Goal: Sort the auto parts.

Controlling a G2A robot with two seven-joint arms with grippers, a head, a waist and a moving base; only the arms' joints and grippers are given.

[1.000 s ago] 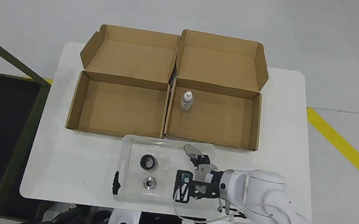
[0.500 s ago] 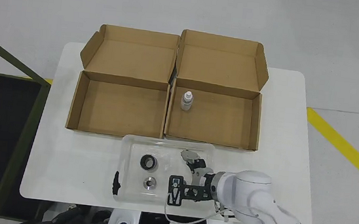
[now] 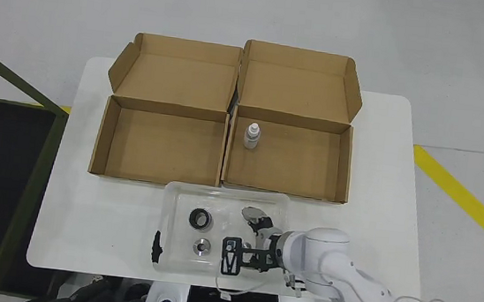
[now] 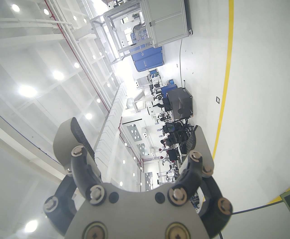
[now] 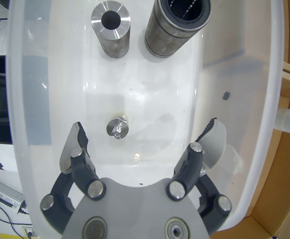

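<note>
A clear plastic bin (image 3: 179, 199) at the table's front holds the parts. In the right wrist view a small silver bolt (image 5: 117, 129) lies on the bin floor (image 5: 158, 95), with a silver hollow cylinder (image 5: 111, 29) and a dark grooved bearing sleeve (image 5: 176, 27) standing beyond it. My right gripper (image 5: 145, 133) is open above the bolt, which is still below its fingers, nearer one of them. From above, the right gripper (image 3: 243, 237) is to the right of the bearing sleeve (image 3: 198, 219) and the cylinder (image 3: 202, 247). My left gripper (image 4: 136, 133) is open and empty, facing out into the room.
Two open cardboard boxes stand behind the bin: the left box (image 3: 164, 147) holds nothing, and the right box (image 3: 312, 163) holds a small white bottle (image 3: 251, 136). One right finger (image 5: 215, 135) is close to the bin wall (image 5: 267, 113).
My right gripper has moved down, closer to the bolt. The parts have not moved.
</note>
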